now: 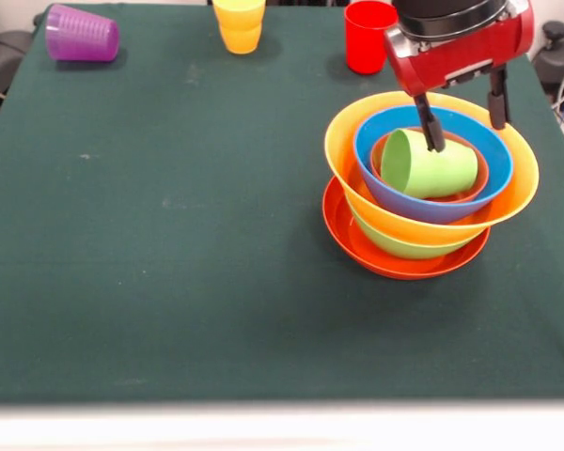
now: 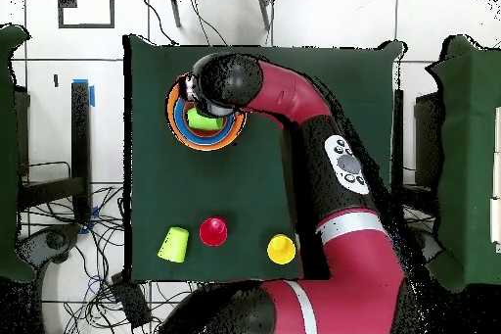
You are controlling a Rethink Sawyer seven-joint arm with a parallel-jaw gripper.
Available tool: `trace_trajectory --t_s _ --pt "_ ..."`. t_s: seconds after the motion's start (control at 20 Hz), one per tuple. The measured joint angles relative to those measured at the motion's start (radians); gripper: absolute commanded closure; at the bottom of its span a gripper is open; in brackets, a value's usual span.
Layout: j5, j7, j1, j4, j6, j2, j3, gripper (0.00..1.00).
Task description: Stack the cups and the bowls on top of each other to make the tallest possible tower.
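Observation:
The tower (image 1: pixel 423 202) stands at the right: a red-orange bowl (image 1: pixel 381 254) at the bottom, then green (image 1: pixel 404 246), orange-yellow (image 1: pixel 343 141), blue (image 1: pixel 493 160) and a small orange bowl (image 1: pixel 479 178). A light green cup (image 1: pixel 430 167) lies on its side in the small bowl. My gripper (image 1: pixel 464 120) hangs open just above it; one finger (image 1: pixel 430 130) is in front of the cup and the other is over the blue rim. A purple cup (image 1: pixel 82 35) lies on its side at the far left. A yellow cup (image 1: pixel 239 23) and a red cup (image 1: pixel 368 36) stand at the far edge.
In the overhead view the arm (image 2: pixel 294 105) covers the gripper above the bowls (image 2: pixel 181 124). That view shows a light green cup (image 2: pixel 173 244) on its side, a red cup (image 2: pixel 213 231) and a yellow cup (image 2: pixel 281 248) near the robot's base. Cables lie on the floor.

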Motion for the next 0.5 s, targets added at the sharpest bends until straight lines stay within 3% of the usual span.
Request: trace_trajectory --t_s 0.5 --pt "-0.070 0.000 -0.082 0.021 0.000 -0.007 0.001 0.00"
